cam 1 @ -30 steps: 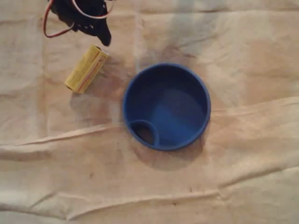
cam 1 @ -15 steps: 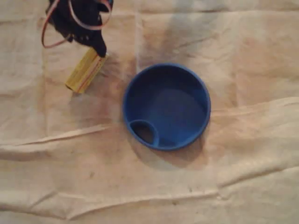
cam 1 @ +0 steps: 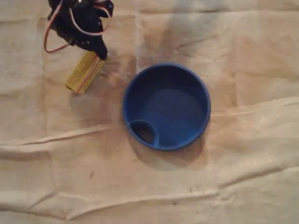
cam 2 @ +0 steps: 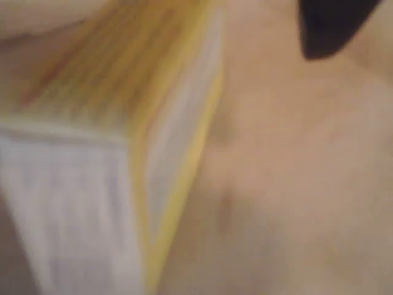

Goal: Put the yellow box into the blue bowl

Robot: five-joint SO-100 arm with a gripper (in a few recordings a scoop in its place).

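In the overhead view the black hand (cam 1: 96,50) reaches in from the upper left corner, with red and white wires (cam 1: 45,37) looping around its body. Its dark tip sits over the upper right end of the yellow box (cam 1: 83,74). The box lies flat on the beige, creased cloth (cam 1: 243,177) that covers the desk, slanting from upper right to lower left. The blue bowl (cam 1: 133,91) stands upright to the right of the box and a little lower in the picture. It is near the box but apart from it, with bare cloth between them. A small oval loop (cam 1: 152,125) sits against the bowl's inner wall at the lower left. The wrist view is strongly blurred. The yellow box (cam 2: 123,123) looms very close on the left, showing a yellow face with faint stripes and a paler, whitish side. One dark finger (cam 2: 331,24) of the hand shows at the top right, clear of the box with cloth between the two. The box therefore rests on the cloth outside the bowl. How far the hand is spread cannot be told from these pictures, and the visible finger does not touch the box.
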